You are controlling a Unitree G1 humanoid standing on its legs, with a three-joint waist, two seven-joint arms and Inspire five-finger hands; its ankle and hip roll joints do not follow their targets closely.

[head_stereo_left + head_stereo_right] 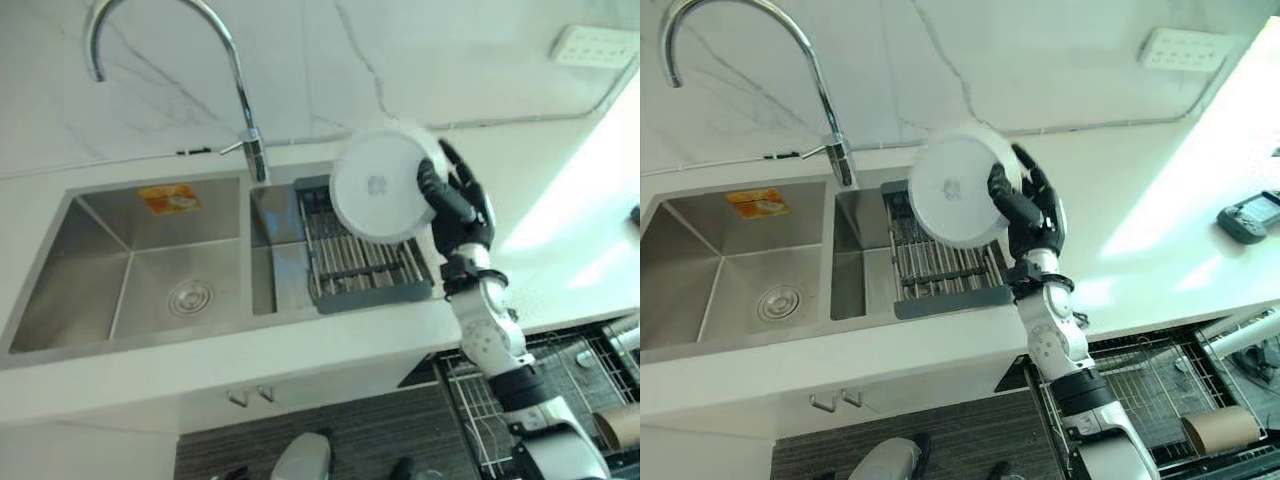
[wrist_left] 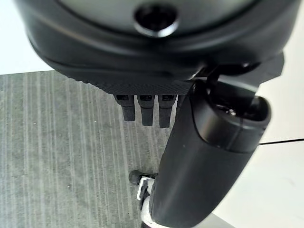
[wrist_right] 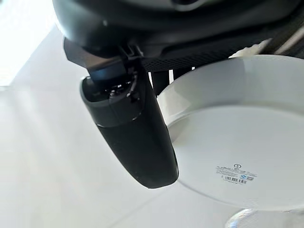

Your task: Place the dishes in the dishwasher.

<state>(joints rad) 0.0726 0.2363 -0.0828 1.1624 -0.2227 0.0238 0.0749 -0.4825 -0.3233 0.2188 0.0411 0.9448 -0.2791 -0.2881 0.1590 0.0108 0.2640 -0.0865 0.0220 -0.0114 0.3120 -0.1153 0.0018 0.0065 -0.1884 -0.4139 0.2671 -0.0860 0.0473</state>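
Left eye view: right hand (image 1: 462, 205) pinches white plate (image 1: 382, 185) aloft over sink rack (image 1: 350, 265); transfer underway, next lower toward dishwasher rack (image 1: 545, 385).

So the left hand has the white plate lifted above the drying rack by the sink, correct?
Not quite: it is the right hand that has the white plate lifted above the drying rack by the sink. The left eye view shows that arm coming up from the lower right, and the right wrist view shows the plate against its thumb.
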